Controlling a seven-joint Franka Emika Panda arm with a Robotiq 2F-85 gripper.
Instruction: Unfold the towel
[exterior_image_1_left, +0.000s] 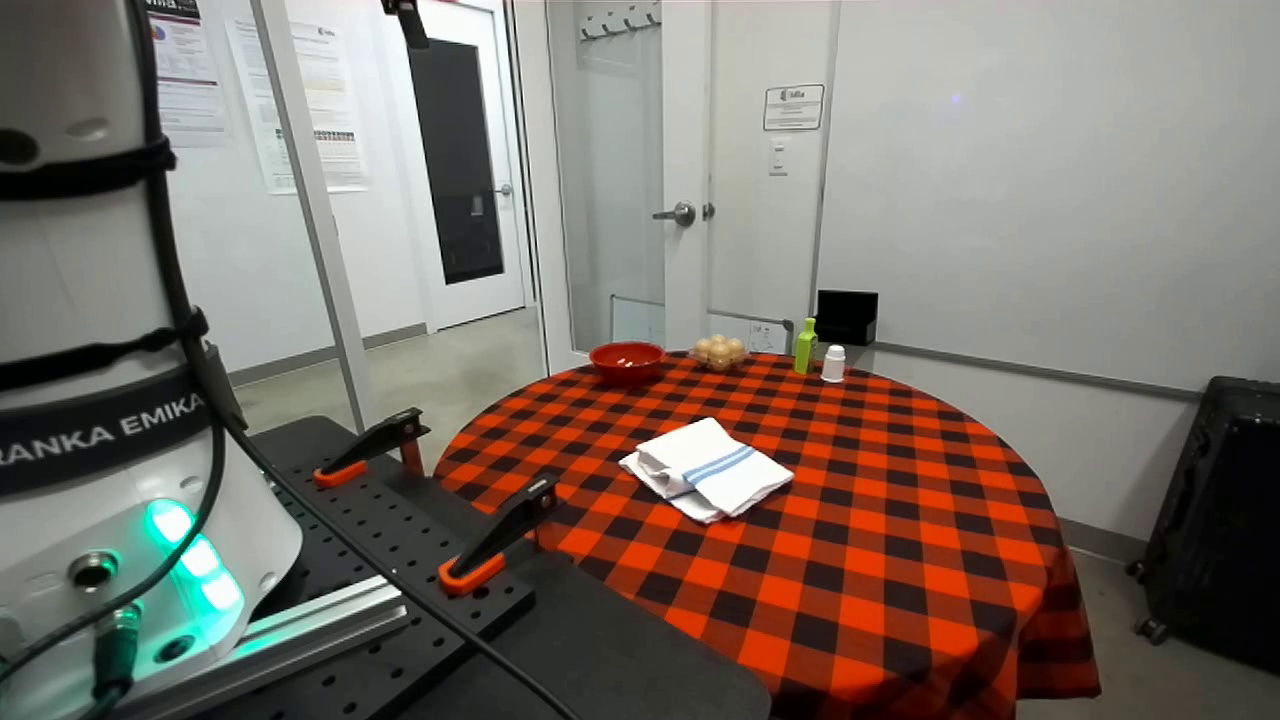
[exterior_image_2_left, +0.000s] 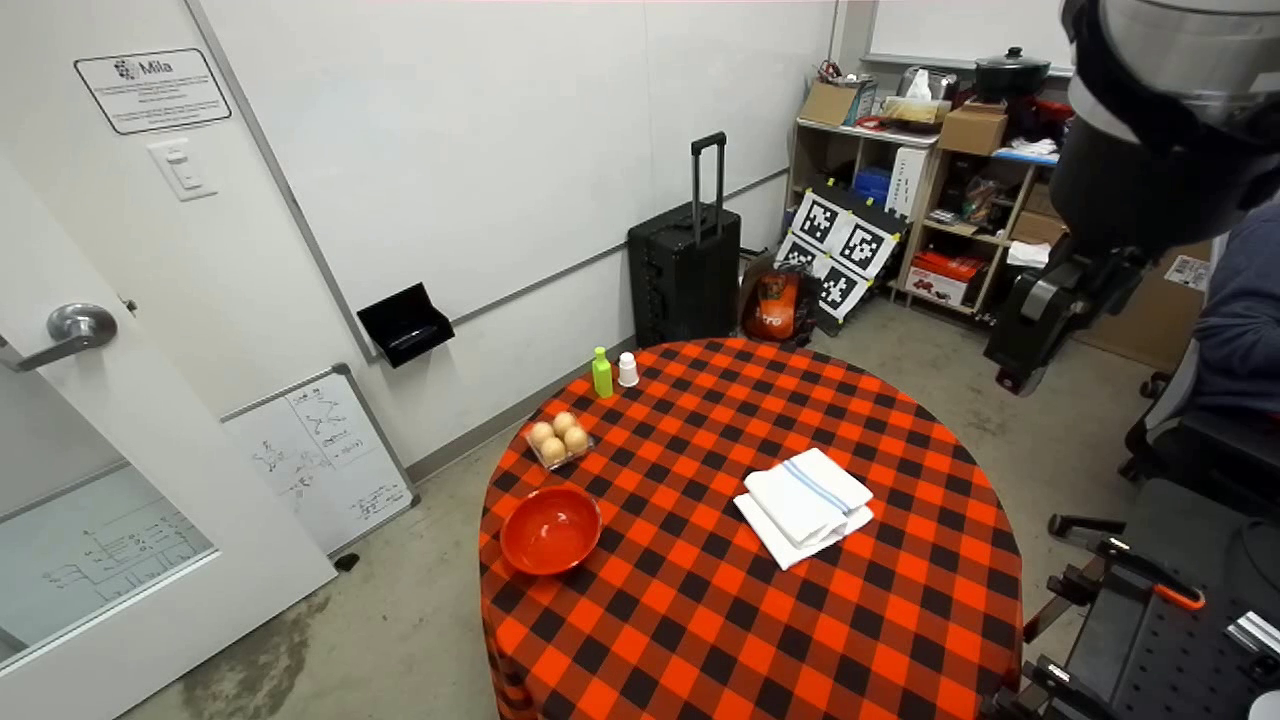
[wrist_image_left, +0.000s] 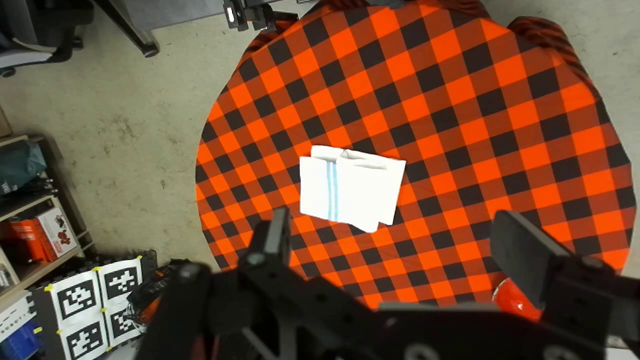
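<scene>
The white towel with blue stripes lies folded in layers on the red and black checked tablecloth; it shows in both exterior views (exterior_image_1_left: 715, 468) (exterior_image_2_left: 808, 500) and in the wrist view (wrist_image_left: 352, 192). Its folded layers are slightly offset, with a loose fold along one edge. My gripper (wrist_image_left: 392, 217) is open and empty in the wrist view, its fingers wide apart. It is high above the table, well away from the towel. In an exterior view the gripper (exterior_image_2_left: 1030, 330) hangs at the upper right; only a tip of it (exterior_image_1_left: 408, 25) shows at the top edge of an exterior view.
A red bowl (exterior_image_2_left: 551, 530), a clear pack of eggs (exterior_image_2_left: 557, 440), a green bottle (exterior_image_2_left: 602, 374) and a white shaker (exterior_image_2_left: 628, 370) stand along the table's far edge from the robot. Clamps (exterior_image_1_left: 500, 535) stick up on the robot's black mount beside the table.
</scene>
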